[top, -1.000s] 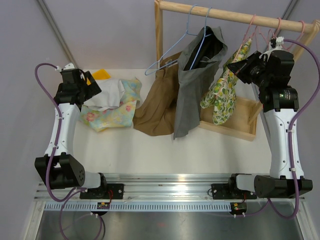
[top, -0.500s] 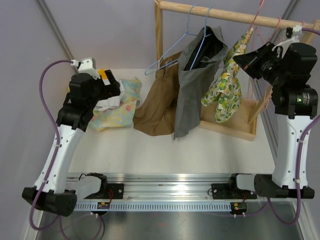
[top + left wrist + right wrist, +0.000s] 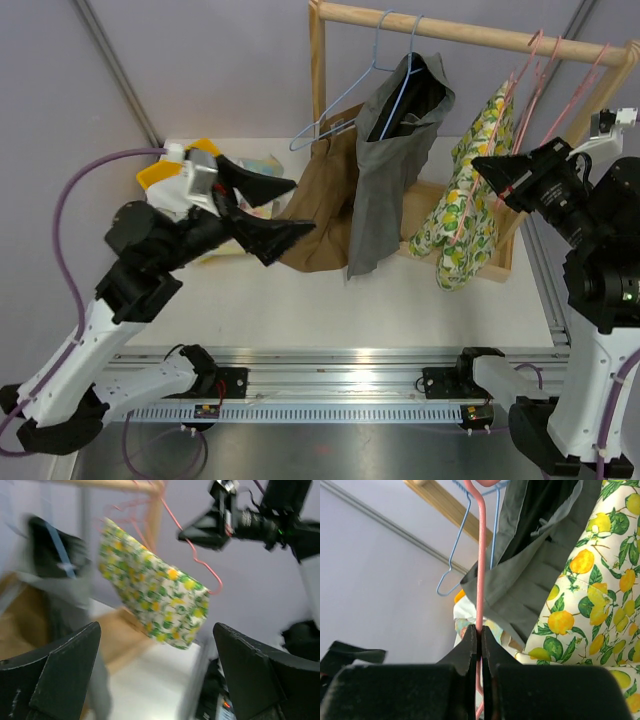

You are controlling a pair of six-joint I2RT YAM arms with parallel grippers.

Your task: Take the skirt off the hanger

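The top camera looks down from above and behind me, taking in the table. My left wrist view looks across at the lemon-print skirt from afar — my right wrist view sees it close up.

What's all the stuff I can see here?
Wooden rack: one, tan, back of table.
Blue hangers: two, on the rail.
Grey garment: one, hanging from the rail.
Brown garment: one, left of the grey one.
Lemon skirt: one, white with yellow lemons, on pink hanger.
Yellow item: one, back left, partly hidden.
Table: one, white.
Left gripper: open, by brown garment.
Right gripper: shut on pink hanger.
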